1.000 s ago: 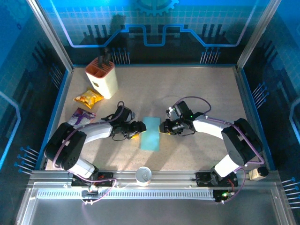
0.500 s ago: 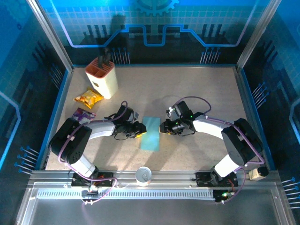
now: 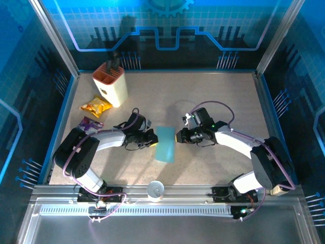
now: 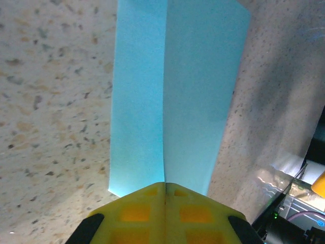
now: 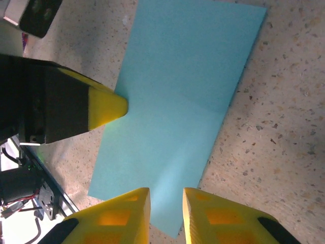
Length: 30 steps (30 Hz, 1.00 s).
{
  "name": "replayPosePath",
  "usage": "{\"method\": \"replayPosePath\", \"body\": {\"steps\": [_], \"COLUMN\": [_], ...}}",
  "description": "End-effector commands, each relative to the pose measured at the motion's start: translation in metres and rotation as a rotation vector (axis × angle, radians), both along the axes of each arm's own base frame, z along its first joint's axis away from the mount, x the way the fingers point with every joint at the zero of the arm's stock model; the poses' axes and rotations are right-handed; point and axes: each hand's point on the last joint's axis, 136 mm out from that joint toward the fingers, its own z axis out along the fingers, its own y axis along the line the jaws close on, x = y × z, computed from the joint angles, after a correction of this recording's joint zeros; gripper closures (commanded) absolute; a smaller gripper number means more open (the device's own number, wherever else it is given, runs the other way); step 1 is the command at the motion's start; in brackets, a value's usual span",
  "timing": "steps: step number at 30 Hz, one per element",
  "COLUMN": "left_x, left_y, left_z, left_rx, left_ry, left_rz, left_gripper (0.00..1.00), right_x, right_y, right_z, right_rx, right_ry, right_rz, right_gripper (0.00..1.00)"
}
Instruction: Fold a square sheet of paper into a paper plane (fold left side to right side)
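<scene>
The light-blue sheet of paper (image 3: 165,144) lies flat mid-table as a narrow rectangle, folded in half. No dart-shaped paper plane is in view. My left gripper (image 3: 154,143) is shut, and its yellow tip (image 4: 165,184) rests on the middle of the sheet's left long edge (image 4: 152,101). In the right wrist view that tip (image 5: 116,107) overlaps the edge slightly. A faint line crosses the paper (image 5: 188,86) from there. My right gripper (image 3: 177,137) is open by a narrow gap (image 5: 166,190) above the sheet's right edge, with nothing between its fingers.
A cream knife block (image 3: 110,84) stands at the back left. A yellow snack packet (image 3: 95,106) and a purple one (image 3: 90,123) lie behind the left arm. A white round object (image 3: 155,190) sits at the front rail. Blue walls ring the table.
The left gripper has pushed a little to the right against the sheet, which has shifted and turned slightly. The right gripper has drawn back a little to the right.
</scene>
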Motion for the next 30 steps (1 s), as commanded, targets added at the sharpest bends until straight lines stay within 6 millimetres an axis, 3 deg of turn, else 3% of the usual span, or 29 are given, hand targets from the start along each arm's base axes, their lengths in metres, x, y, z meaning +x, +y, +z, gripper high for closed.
{"method": "replayPosePath", "body": {"steps": [1,8,21,30], "left_x": [0.011,0.026,0.026,0.024], "left_y": [-0.012,-0.028,-0.032,-0.033], "left_z": [0.015,0.021,0.020,0.023], "left_rx": [-0.028,-0.036,-0.029,-0.025], "left_ry": [-0.024,-0.008,0.042,0.051], "left_rz": [-0.008,-0.026,-0.040,-0.040], "left_gripper": [0.96,0.97,0.99,0.99], "right_x": [-0.004,-0.021,-0.056,-0.059], "right_y": [-0.005,0.002,0.032,0.061], "right_z": [0.009,0.007,0.009,-0.001], "right_rx": [-0.014,-0.102,-0.322,-0.521], "right_ry": [-0.060,-0.166,-0.560,-0.720], "right_rz": [0.045,0.140,0.341,0.504], "right_gripper": [0.75,0.69,0.27,0.23]}}
